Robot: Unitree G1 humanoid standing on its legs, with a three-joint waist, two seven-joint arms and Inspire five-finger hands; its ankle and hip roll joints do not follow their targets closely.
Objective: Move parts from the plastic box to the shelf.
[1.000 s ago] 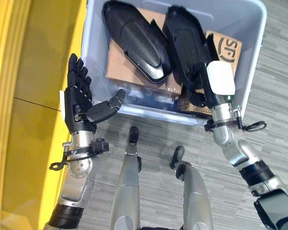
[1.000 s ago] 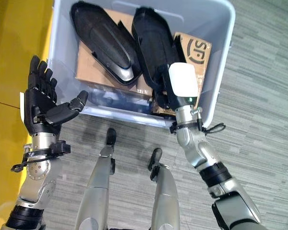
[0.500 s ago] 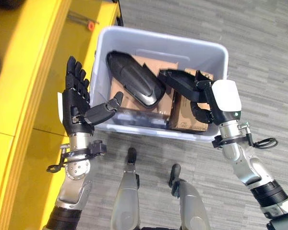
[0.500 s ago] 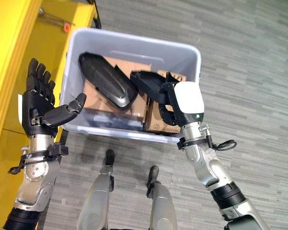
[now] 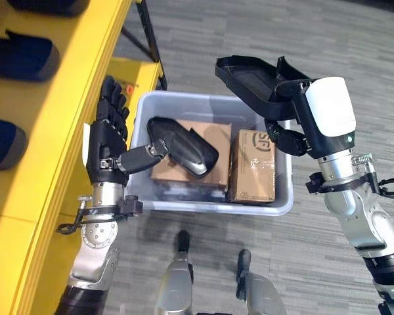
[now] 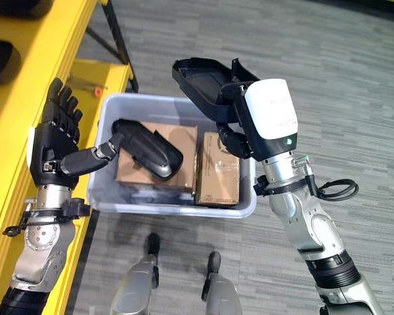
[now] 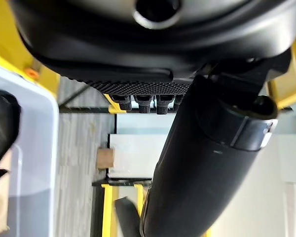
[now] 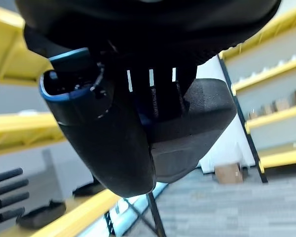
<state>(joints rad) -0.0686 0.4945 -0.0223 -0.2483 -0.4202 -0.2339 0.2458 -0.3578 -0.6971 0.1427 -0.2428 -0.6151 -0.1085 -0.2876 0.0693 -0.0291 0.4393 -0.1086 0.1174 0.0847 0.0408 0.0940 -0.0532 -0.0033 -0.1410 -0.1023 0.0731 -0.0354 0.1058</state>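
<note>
My right hand [image 5: 290, 139] is shut on a long black moulded part [image 5: 248, 77], held up in the air over the far right corner of the pale plastic box [image 5: 203, 206]; the part [image 8: 202, 118] also shows past the fingers in the right wrist view. A second black part [image 5: 184, 148] lies in the box on brown cartons [image 5: 253, 165]. My left hand [image 5: 107, 139] is open by the box's left rim, fingers straight, thumb [image 7: 202, 173] pointing at the lying part.
A yellow shelf [image 5: 49, 141] runs along the left, with dark parts [image 5: 23, 56] lying on it. Its black leg [image 5: 151, 39] stands behind the box. Grey carpet floor [image 5: 354, 39] lies to the right and behind.
My right hand has lifted the black part out of the box and above its rim. The camera has tilted up, bringing the shelf into view. The left hand has stayed open.
</note>
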